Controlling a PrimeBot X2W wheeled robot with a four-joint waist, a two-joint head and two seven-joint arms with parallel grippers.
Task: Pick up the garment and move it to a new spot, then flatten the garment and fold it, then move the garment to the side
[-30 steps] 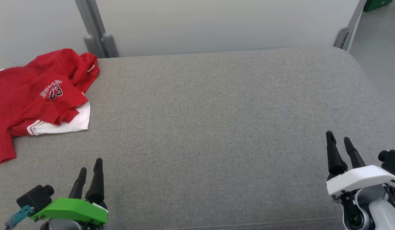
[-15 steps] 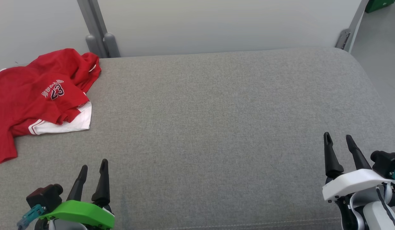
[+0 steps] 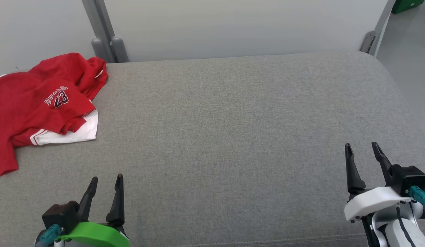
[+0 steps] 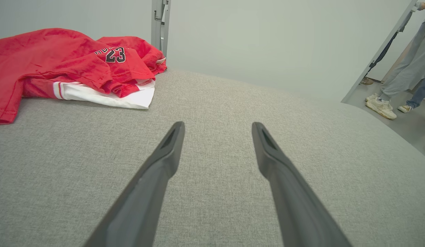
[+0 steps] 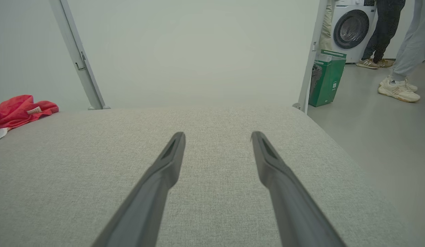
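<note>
A crumpled red number 23 jersey (image 3: pixel 37 103) lies at the far left corner of the grey fabric-covered counter (image 3: pixel 233 120). Nearer me, the left tool (image 3: pixel 107 177) hangs over the front edge, fingers spread wide and empty. Well across to the right, the right tool (image 3: pixel 361 145) gapes the same way, gripping nothing.

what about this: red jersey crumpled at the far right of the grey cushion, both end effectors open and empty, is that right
Not quite: the head view shows the red jersey crumpled at the far left of the grey cushion. The left end effector and right end effector are open and empty.
</note>
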